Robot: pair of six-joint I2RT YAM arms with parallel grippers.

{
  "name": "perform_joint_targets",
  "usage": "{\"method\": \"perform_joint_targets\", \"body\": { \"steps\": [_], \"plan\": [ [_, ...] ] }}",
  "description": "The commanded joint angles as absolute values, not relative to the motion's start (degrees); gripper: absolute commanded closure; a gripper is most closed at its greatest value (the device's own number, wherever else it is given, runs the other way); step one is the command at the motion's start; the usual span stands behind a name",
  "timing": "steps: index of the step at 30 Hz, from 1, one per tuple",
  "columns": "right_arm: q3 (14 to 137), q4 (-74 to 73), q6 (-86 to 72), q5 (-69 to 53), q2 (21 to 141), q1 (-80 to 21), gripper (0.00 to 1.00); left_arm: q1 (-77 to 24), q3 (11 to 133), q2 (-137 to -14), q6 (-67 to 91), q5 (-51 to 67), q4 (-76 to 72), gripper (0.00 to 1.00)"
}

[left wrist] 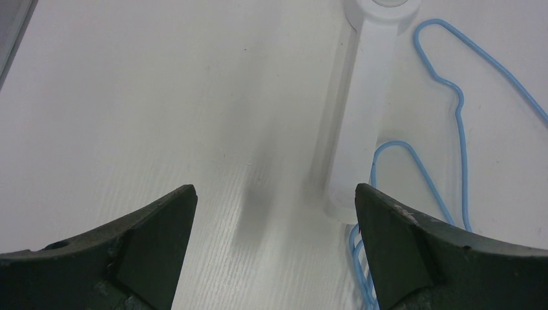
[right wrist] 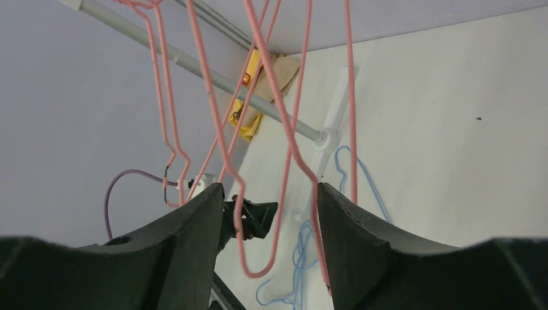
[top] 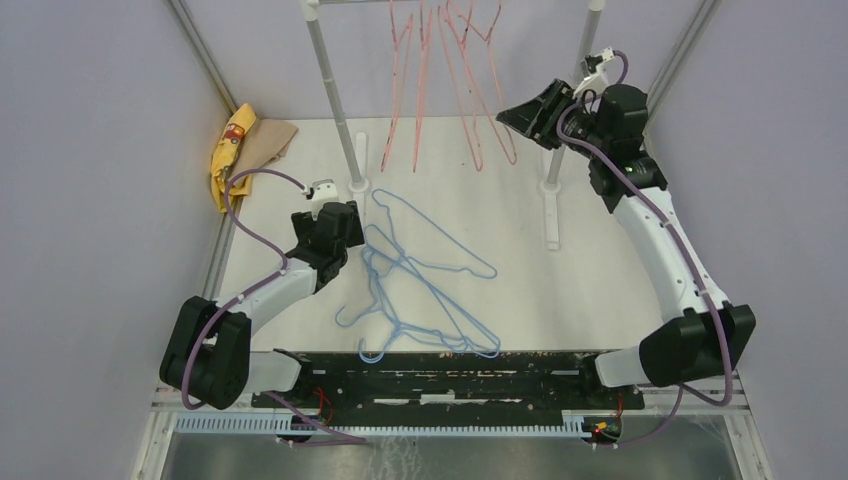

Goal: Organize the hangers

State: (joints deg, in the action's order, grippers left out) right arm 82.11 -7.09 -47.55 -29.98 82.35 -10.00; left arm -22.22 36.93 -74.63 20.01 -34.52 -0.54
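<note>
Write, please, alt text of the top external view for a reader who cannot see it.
A tangle of light blue hangers lies on the table, while pink hangers hang from a rack at the far edge. The left gripper is beside the blue pile; the right gripper is raised by the pink ones.

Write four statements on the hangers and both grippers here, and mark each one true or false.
1. The pink hangers hang from the rack. True.
2. The blue hangers hang beside them. False: they lie in a loose heap on the table.
3. The left gripper is shut on a blue hanger. False: it is open above the table and holds nothing.
4. The right gripper is open and raised by the pink hangers. True.
</note>
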Motion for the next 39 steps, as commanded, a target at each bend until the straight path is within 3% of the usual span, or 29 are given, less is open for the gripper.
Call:
{"method": "perform_joint_targets", "body": {
  "steps": [1, 11, 29, 39],
  "plan": [
    [81.9, -10.3, -40.0, -25.6, 74.4, -10.2, 0.35, -22.3, 38.7, -73.4, 18.6, -36.3, -2.3, 0.01],
    [80.4, -22.3, -26.0, -15.6, 67.6, -11.5, 0.32, -22.2, 44.6, -73.4, 22.5, -30.7, 1.5, 0.01],
    [74.3, -24.5, -18.4, -8.2, 58.8, -12.0, 0.29, -22.3, 74.6, -78.0, 24.8, -26.9, 9.5, 0.00],
    [81.5, -18.6, -20.0, -9.9, 63.6, -12.1, 0.28, -22.3, 65.3, -74.8, 24.7, -28.7, 7.6, 0.00]
  ]
}}
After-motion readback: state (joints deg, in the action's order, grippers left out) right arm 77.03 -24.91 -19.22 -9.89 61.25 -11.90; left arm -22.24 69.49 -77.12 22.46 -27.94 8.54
